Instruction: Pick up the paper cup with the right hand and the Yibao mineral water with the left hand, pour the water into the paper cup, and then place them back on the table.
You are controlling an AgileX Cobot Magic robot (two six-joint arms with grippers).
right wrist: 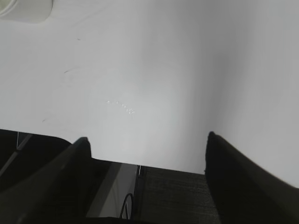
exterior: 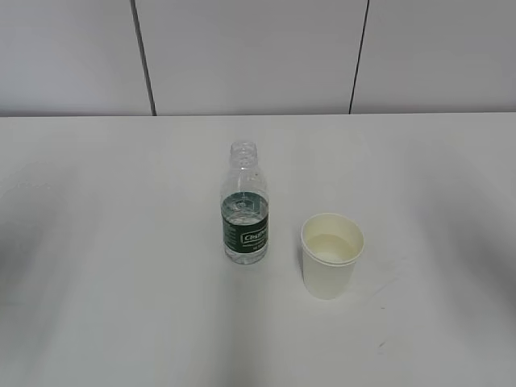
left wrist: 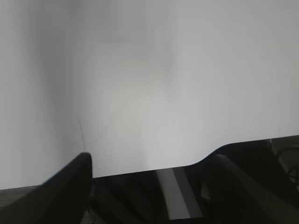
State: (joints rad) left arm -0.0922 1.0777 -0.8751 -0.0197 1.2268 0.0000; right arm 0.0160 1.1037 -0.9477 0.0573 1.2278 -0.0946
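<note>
white table (exterior: 113, 242) with grey wall panels (exterior: 242, 52) behind it. the water bottle (exterior: 244, 205) stands upright near the middle, no cap, green label facing us, some water in it. the paper cup (exterior: 330, 255) sits upright just to its right, not touching, with a bit of liquid inside. no arms in the front view. both wrist cams look down at the table edge: left claw (left wrist: 152, 175) spread wide, holding nothing, right claw (right wrist: 147, 154) spread too, a corner of the cup at the top left.
</note>
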